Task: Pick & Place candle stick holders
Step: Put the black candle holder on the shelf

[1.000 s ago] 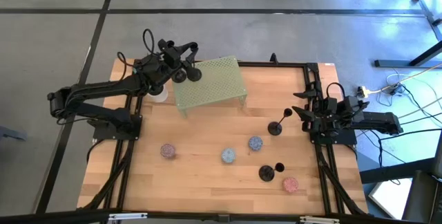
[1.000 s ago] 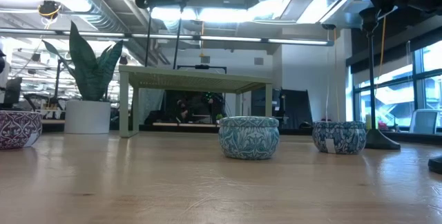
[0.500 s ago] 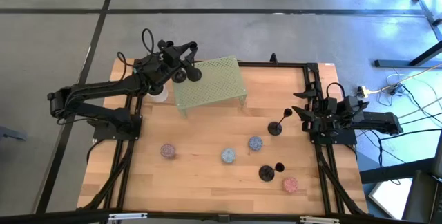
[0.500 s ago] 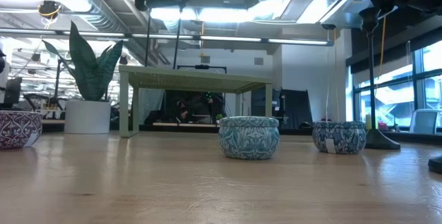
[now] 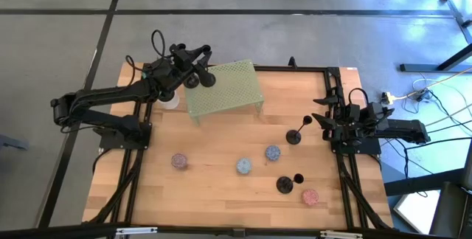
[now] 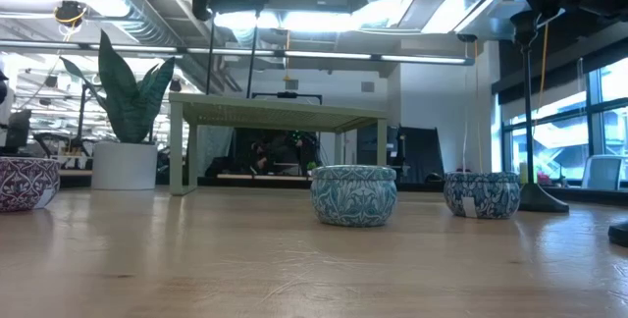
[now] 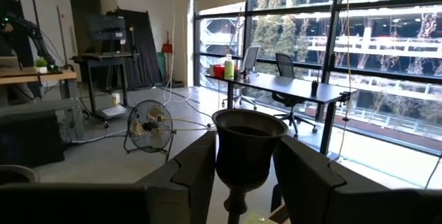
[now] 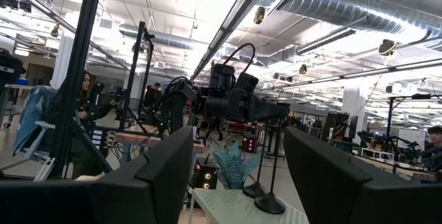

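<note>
Four candle stick holders in view, all slim and black. One holder (image 5: 209, 79) stands on the far-left part of the green mesh stand (image 5: 228, 91), at the back of the wooden worktop (image 5: 214, 187). A second holder (image 7: 246, 148) is pinched by its cup between the fingers of the left end effector (image 5: 193, 66), held upright just beside the first, over the stand's left edge (cup top fills the middle of the left wrist view). A third holder (image 5: 297, 133) stands on the worktop right of centre, near the right arm. A fourth holder (image 5: 287, 184) stands nearer the front, touching or just beside a pink tin (image 5: 310, 196).

Other items: three more round tins on the worktop, one maroon (image 5: 179, 161) at left, two blue patterned (image 5: 244, 167) and (image 5: 273, 153) in the middle. Potted plant (image 6: 126, 122) in a white pot sits at the stand's left.

Right end effector (image 5: 324, 119) waits at the worktop's right edge, fingers spread apart and gripping nothing (wide gap seen in the right wrist view).
</note>
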`<state>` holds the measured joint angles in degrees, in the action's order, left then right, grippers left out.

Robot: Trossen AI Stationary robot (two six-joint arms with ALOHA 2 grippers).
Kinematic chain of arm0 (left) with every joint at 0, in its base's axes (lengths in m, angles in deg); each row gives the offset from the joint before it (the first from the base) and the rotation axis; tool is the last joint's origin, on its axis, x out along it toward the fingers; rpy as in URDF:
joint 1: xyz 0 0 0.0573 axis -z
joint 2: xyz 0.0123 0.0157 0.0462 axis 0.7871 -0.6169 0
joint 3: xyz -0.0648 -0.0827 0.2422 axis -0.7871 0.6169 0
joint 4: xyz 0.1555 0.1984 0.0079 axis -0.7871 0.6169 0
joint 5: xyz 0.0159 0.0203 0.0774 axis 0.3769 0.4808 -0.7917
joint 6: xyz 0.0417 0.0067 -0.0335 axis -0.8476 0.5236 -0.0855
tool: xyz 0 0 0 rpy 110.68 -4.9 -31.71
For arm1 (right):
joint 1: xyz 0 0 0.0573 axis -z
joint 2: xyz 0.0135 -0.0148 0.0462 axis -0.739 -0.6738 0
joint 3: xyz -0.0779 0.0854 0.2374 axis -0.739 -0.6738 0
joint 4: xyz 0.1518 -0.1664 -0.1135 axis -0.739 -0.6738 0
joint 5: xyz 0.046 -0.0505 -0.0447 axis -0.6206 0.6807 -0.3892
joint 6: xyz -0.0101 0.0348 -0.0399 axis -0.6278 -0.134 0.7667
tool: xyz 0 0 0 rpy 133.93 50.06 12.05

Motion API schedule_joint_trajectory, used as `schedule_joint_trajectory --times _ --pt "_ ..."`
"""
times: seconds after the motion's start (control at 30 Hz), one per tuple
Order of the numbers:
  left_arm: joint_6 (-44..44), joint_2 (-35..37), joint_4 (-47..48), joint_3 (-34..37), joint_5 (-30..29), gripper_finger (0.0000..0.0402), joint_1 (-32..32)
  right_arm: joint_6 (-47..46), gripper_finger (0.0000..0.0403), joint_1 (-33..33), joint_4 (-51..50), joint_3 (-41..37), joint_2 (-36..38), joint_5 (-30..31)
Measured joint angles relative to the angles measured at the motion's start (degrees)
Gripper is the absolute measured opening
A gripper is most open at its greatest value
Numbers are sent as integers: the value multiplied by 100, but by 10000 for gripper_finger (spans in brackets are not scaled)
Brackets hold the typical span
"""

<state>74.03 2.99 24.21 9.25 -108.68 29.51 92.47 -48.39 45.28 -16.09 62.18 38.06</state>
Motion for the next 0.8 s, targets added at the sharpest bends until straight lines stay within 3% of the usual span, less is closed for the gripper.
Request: schedule_joint_trajectory --times 0.23,0.6,0.8 --pt "-356 0 -3 0 0 146 1 18 232 1 -1 0 0 -1" --pt "-351 0 -47 0 -4 205 -21 22 232 0 -2 0 -1 -1" --pt "-517 0 -373 -2 101 214 -18 33 232 0 -2 0 -1 -2"
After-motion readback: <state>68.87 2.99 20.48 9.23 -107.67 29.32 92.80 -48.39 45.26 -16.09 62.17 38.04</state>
